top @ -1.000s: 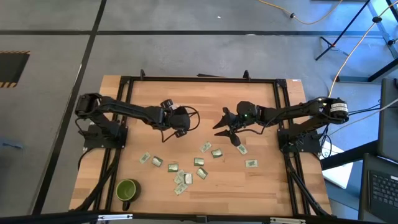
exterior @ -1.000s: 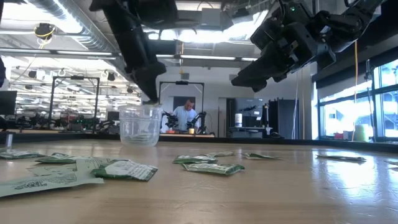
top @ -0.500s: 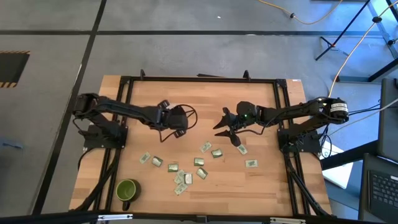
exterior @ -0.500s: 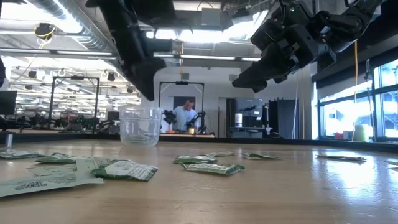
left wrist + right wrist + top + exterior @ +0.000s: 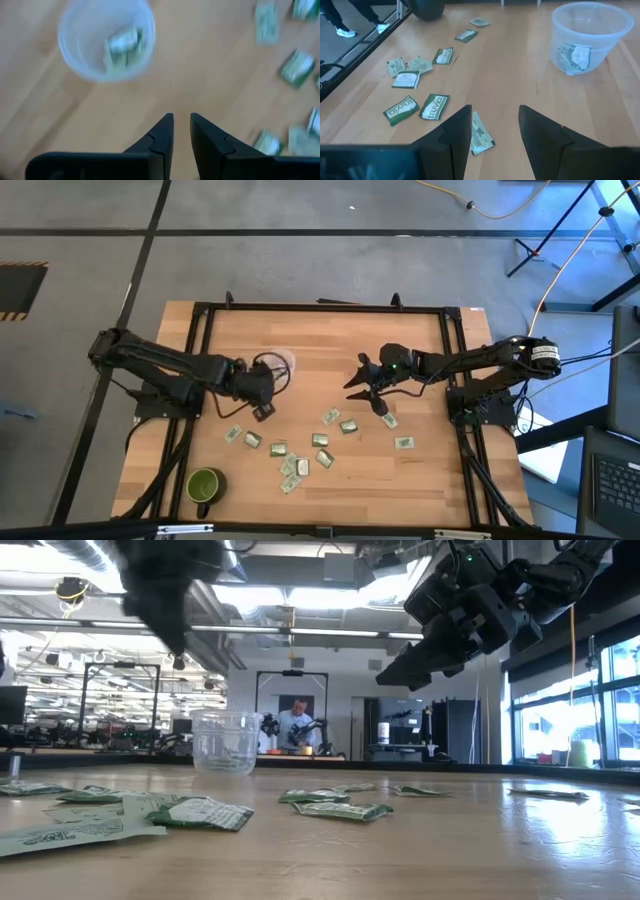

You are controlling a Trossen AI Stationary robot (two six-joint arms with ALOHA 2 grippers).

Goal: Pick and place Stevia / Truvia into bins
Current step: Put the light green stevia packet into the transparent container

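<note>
The clear plastic cup (image 5: pixel 281 363) stands on its base on the wooden table, with at least one green-and-white sachet (image 5: pixel 122 46) inside it. Several more sachets (image 5: pixel 300 448) lie flat on the table nearer the near edge. My left gripper (image 5: pixel 263 408) hovers on the near-left side of the cup, its fingers (image 5: pixel 181 118) narrowly open and empty. My right gripper (image 5: pixel 366 395) hangs open and empty to the right of the cup. It is above one sachet (image 5: pixel 481 134), and the cup (image 5: pixel 590 35) lies ahead of it.
An opaque green mug (image 5: pixel 204 485) stands near the table's near-left corner. A black frame (image 5: pixel 320 307) runs along the table's edges. Bare wood lies between the cup and the far edge. In the low view, a person (image 5: pixel 297 726) shows far behind the table.
My left gripper has risen from the cup's rim and drawn back toward the table's left and near edges, leaving the cup uncovered. The cup and the loose sachets have stayed in place.
</note>
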